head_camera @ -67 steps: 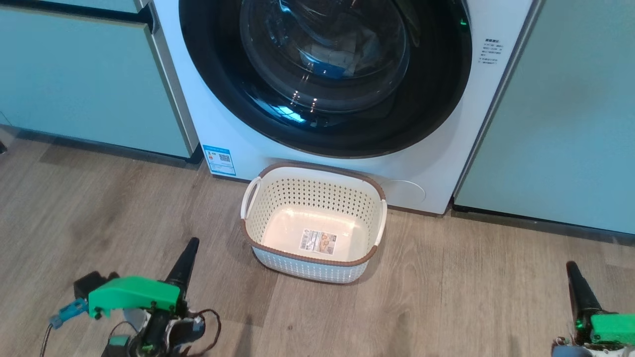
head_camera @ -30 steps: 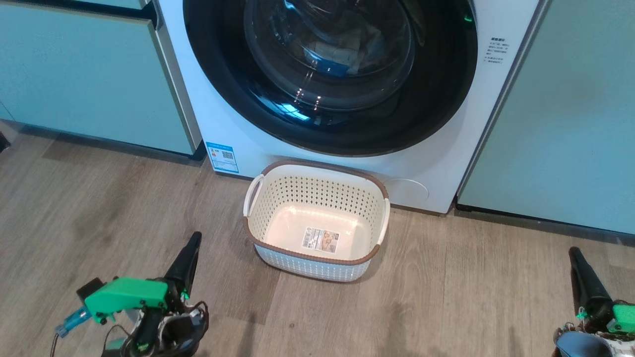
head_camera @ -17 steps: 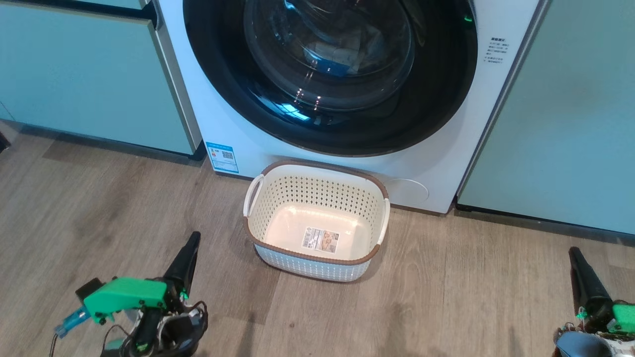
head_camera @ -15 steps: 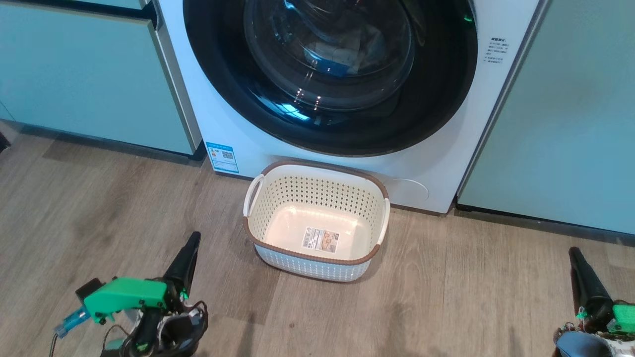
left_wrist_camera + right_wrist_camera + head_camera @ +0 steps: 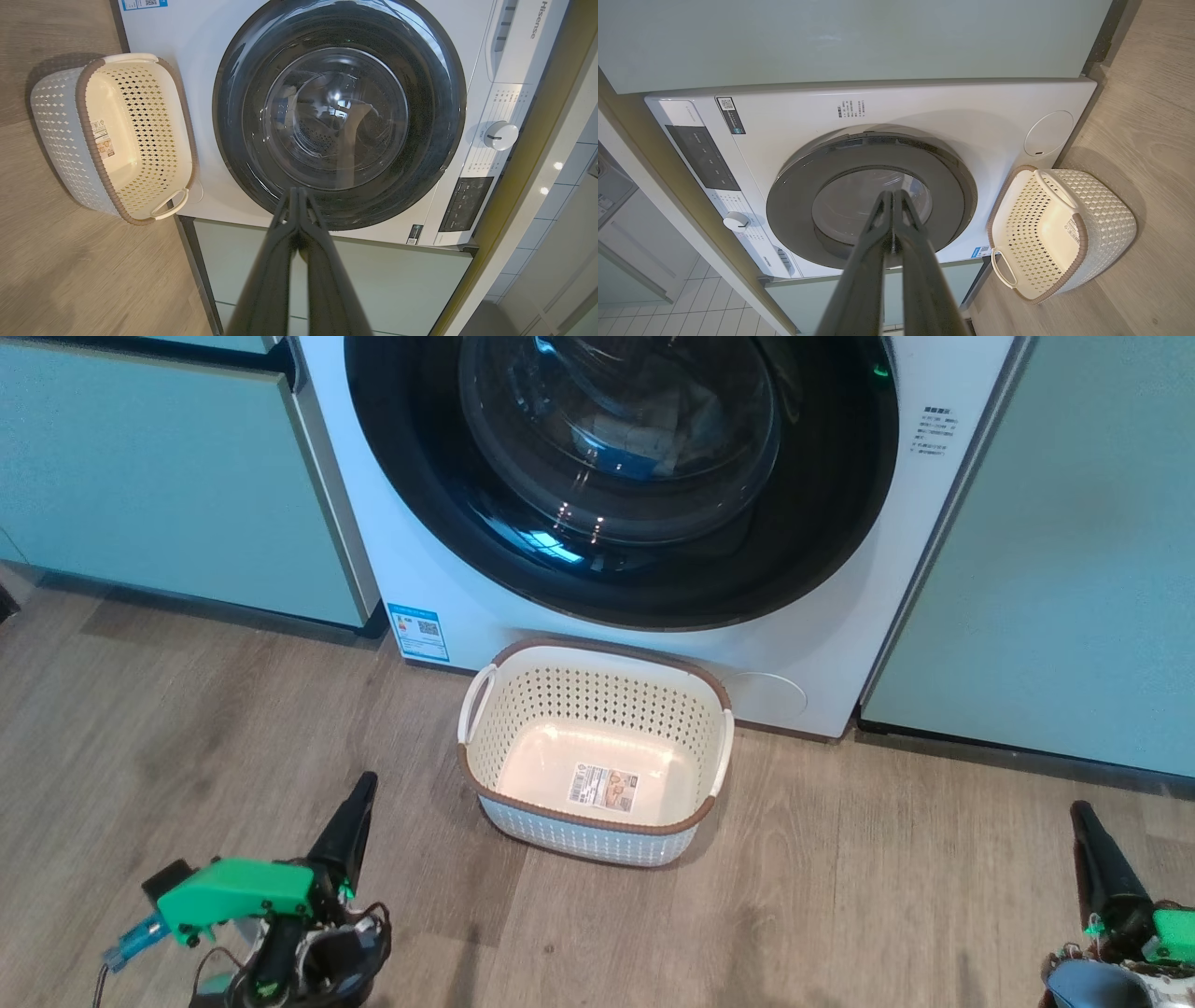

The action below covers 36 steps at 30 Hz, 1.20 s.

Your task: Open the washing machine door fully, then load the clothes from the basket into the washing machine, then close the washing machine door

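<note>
The washing machine (image 5: pixel 439 560) stands between two pale teal cabinets (image 5: pixel 168 485), and its round door (image 5: pixel 831 523) is shut flat against the white front, the glossy black rim catching the light. Through the bulging glass in the middle I can make out the clothes (image 5: pixel 644 429) lying inside the drum: pale crumpled cloth with a small bright blue part showing. The basket (image 5: pixel 597 709) sits upright on the wooden floor (image 5: pixel 887 887) right below the door, its far rim close up against the foot of the machine; whether it actually touches I can't say. Nothing lies in it, and the paper label (image 5: pixel 603 788) on its base is in plain sight. A small blue sticker (image 5: pixel 418 633) is on the lower corner of the machine, on the robot's left of the basket. The left gripper (image 5: pixel 364 784) hangs well above the floor on the robot's left of the basket, well short of it, and its two dark fingers (image 5: pixel 275 261) are pressed tight together into one point, with nothing between them. The right gripper (image 5: pixel 1083 817) hangs far off on the other side, well apart from the basket, before the right-hand cabinet, and its fingers (image 5: pixel 864 275) are likewise pressed together and carry nothing. Both point toward the machine. Up on the control panel a white dial (image 5: pixel 500 135) sits beside the dark display.
</note>
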Available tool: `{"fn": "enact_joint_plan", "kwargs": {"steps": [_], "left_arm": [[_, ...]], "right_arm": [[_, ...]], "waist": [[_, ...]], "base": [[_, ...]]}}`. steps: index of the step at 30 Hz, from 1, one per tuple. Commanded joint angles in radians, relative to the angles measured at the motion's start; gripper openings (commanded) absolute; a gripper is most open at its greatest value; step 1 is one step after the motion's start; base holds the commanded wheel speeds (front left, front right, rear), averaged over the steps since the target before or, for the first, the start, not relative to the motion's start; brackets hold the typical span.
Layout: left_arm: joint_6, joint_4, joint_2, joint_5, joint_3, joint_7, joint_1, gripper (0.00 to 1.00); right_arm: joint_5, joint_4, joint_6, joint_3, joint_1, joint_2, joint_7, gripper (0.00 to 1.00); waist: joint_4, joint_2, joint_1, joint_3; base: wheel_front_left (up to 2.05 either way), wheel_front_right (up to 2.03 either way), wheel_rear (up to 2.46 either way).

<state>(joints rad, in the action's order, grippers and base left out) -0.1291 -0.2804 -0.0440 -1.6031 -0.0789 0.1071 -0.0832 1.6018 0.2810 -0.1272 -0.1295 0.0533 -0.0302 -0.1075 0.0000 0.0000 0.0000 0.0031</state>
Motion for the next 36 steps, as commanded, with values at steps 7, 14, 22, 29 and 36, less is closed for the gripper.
{"fn": "enact_joint_plan", "kwargs": {"steps": [7,14,22,29,36], "left_arm": [[-0.002,0.036,-0.006,-0.005,-0.035,0.006,-0.025,0.0],[-0.002,0.036,-0.006,-0.005,-0.035,0.006,-0.025,0.0],[-0.002,0.036,-0.006,-0.005,-0.035,0.006,-0.025,0.0],[-0.002,0.036,-0.006,-0.005,-0.035,0.006,-0.025,0.0],[-0.002,0.036,-0.006,-0.005,-0.035,0.006,-0.025,0.0]], "right_arm": [[0.007,-0.036,-0.003,0.016,0.055,-0.02,-0.006,0.0],[0.007,-0.036,-0.003,0.016,0.055,-0.02,-0.006,0.0],[0.007,-0.036,-0.003,0.016,0.055,-0.02,-0.006,0.0],[0.007,-0.036,-0.003,0.016,0.055,-0.02,-0.006,0.0],[0.007,-0.036,-0.003,0.016,0.055,-0.02,-0.006,0.0]], "waist": [[0.0,0.0,0.0,0.0],[0.0,0.0,0.0,0.0],[0.0,0.0,0.0,0.0],[0.0,0.0,0.0,0.0],[0.0,0.0,0.0,0.0]], "base": [[0.0,0.0,0.0],[0.0,0.0,0.0],[0.0,0.0,0.0],[0.0,0.0,0.0],[0.0,0.0,0.0]]}}
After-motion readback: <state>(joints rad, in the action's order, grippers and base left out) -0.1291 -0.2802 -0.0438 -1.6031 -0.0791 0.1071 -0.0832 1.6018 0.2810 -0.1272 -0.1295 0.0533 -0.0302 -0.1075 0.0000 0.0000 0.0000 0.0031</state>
